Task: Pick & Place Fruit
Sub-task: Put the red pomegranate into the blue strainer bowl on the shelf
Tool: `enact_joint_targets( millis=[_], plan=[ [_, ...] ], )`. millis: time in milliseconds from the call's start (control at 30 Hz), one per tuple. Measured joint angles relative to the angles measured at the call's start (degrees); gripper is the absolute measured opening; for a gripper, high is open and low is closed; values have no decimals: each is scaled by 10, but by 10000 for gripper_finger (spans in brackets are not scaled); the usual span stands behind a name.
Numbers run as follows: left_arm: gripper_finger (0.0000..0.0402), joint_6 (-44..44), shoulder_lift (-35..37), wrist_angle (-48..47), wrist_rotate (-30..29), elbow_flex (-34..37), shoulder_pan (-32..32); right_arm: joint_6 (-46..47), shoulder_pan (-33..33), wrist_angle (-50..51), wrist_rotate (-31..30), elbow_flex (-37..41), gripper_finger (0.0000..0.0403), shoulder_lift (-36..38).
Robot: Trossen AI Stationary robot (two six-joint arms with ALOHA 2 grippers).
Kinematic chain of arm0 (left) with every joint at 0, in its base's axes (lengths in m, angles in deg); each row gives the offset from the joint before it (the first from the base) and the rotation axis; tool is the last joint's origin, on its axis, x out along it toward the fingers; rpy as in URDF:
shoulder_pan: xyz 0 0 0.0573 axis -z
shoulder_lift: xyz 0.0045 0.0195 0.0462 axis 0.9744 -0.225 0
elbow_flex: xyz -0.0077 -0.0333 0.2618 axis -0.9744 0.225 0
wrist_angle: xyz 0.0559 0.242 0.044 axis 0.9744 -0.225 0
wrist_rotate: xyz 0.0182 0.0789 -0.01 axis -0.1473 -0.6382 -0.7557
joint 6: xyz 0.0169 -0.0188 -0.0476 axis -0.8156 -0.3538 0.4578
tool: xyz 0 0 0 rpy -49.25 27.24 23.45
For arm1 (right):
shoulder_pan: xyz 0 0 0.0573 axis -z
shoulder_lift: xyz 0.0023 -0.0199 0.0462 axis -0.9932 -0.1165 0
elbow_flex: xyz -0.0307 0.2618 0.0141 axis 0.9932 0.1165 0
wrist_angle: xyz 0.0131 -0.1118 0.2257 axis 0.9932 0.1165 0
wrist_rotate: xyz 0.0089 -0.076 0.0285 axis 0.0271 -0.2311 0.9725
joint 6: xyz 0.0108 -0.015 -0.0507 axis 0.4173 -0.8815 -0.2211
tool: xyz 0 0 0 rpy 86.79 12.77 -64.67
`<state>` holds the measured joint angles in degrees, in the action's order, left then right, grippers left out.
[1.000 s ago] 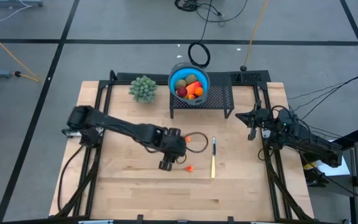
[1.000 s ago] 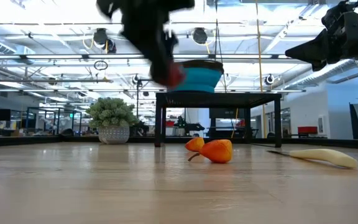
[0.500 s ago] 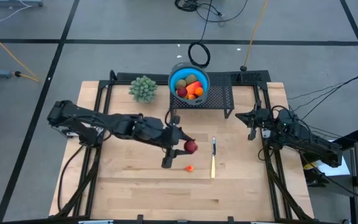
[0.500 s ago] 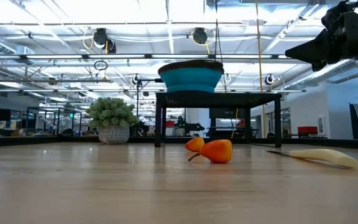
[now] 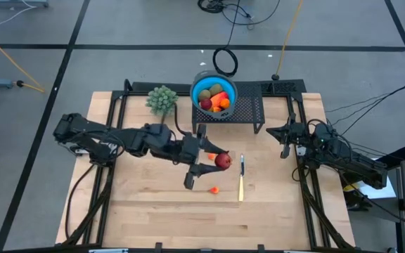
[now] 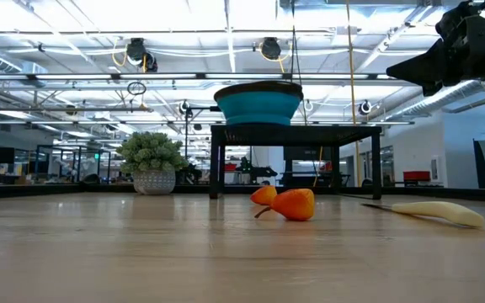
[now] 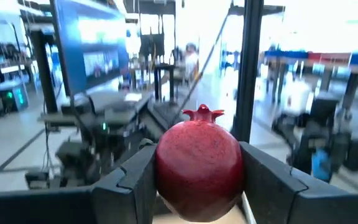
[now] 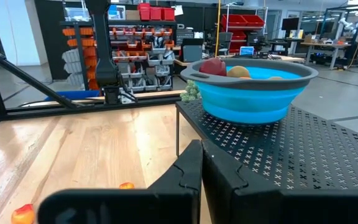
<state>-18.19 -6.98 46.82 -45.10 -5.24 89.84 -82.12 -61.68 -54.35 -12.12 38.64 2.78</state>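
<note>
A dark red round fruit with a small crown sits between the fingers of my left gripper, high above the middle of the table. On the black mesh stand at the far edge, a blue bowl holds several fruits. One small orange fruit lies on the wood near the knife, and another peeks out from under the left gripper. Both show in the low view, where the nearer orange fruit rests on its side. My right gripper waits shut at the table's right side. My left gripper pinches the red fruit by its two opposite sides, one finger on each. The fingers lie level and point toward the table's right edge. The fruit is lifted clear of the table, upright with its crown on top.
A pale green ball plant stands at the far left of the stand. A thin knife with a pale handle lies right of the orange fruit. Black rails frame the table, and bare wood lies toward the near edge.
My left gripper has risen well above the table with the red fruit, leaving the low view at the top. It has tipped from pointing down to level and carried the fruit a little toward the table's right and far edges.
</note>
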Motion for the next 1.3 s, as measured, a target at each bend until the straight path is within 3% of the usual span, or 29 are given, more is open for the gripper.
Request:
enact_joint_targets(
  millis=[433, 967, 1200, 1300],
  plan=[
    [191, 128, 0, 112, -6, 0, -20, 0, 0, 0, 0, 0, 0, 0],
    [191, 492, 0, 165, -44, 0, -69, 0, 0, 0, 0, 0, 0, 0],
    [191, 508, 0, 162, -46, 0, -73, 0, 0, 0, 0, 0, 0, 0],
    [191, 462, 0, 138, -50, 0, -72, 0, 0, 0, 0, 0, 0, 0]
  ],
)
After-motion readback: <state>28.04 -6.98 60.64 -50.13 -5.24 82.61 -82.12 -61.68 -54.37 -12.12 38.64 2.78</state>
